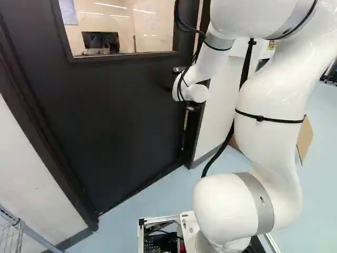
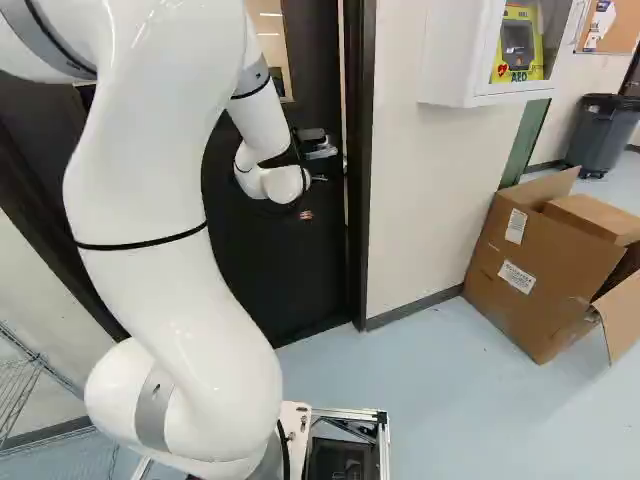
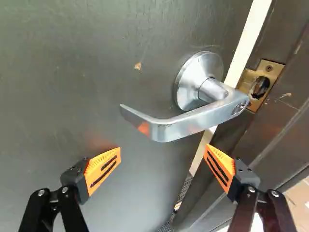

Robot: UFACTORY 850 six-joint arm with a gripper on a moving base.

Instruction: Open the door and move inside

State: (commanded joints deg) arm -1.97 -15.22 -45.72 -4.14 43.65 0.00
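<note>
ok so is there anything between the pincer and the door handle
Nothing that shows: in the wrist view, the stretch from the open pincer to the door handle is bare, with the door and its pale edge behind it.

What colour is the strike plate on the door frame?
The strike plate is brassy gold; it shows best in the wrist view.

"AED" on yellow defibrillator (image 2: 518, 42).

Brightly lit in both base views. Streaked with light in the window (image 1: 121, 31); glaring near-white along the arm (image 1: 274, 92). Darker over the door (image 1: 116, 121). Wrist view: gleaming, orange-tinged by reflection, on the handle (image 3: 176, 127).
</note>
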